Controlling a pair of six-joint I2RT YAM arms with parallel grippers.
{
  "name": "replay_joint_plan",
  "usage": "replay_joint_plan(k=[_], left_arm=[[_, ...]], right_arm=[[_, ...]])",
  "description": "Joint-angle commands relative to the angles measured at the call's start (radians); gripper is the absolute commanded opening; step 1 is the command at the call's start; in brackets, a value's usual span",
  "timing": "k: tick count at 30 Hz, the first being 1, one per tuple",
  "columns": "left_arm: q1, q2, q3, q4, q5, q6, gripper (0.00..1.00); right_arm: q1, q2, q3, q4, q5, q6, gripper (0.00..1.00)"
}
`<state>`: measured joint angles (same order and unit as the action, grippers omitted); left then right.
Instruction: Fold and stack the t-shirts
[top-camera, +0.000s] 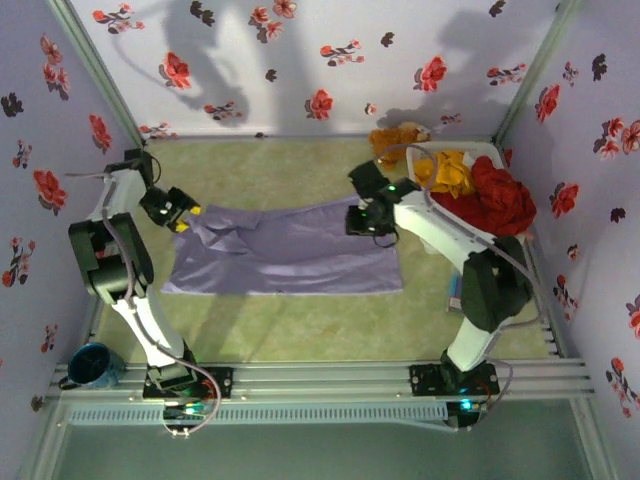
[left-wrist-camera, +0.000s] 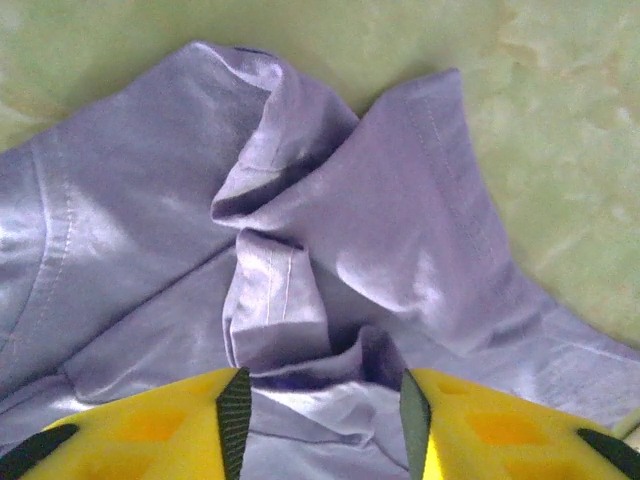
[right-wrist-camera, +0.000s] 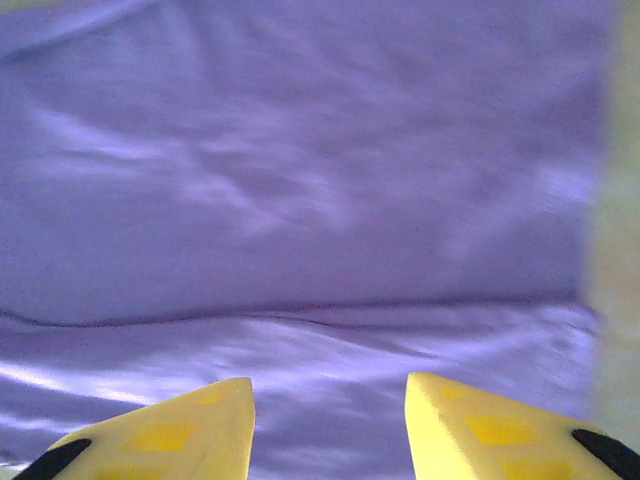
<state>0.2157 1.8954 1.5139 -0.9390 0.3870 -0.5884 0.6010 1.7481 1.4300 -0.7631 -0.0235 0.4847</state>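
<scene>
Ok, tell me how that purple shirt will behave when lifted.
Likely floppy: the purple shirt bunches into soft folds by the left claw. Probably light, since it lies thin and flat. It would likely sag between grip points.

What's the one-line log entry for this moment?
purple t-shirt: spread flat, one end bunched | left gripper: open over bunch | right gripper: open over shirt

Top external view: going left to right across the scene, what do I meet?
In order: blue mug → left gripper → lavender t-shirt → right gripper → orange-yellow t-shirt → red t-shirt.
</scene>
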Motion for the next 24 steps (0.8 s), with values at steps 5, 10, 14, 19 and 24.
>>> replay_joint_plan(k=[5,10,14,19,24], left_arm=[[0.037,-0.133,-0.299,0.094,0.079,0.01,0.39],[0.05,-0.16,-0.4,0.14,0.093,0.008,0.34],[0.066,-0.157,-0.409,0.129,0.093,0.031,0.3],[0.08,-0.148,-0.439,0.137,0.095,0.05,0.3],[0.086,-0.143,-0.467,0.147,0.099,0.061,0.3]], right_arm=[[0.157,0.397,0.386,0.119,-0.181,0.02,0.45],[0.205,0.589,0.59,0.233,-0.309,0.043,0.45],[0.221,0.682,0.69,0.309,-0.379,0.079,0.45],[0.233,0.775,0.771,0.374,-0.469,0.12,0.46],[0.241,0.823,0.8,0.416,-0.495,0.155,0.44]])
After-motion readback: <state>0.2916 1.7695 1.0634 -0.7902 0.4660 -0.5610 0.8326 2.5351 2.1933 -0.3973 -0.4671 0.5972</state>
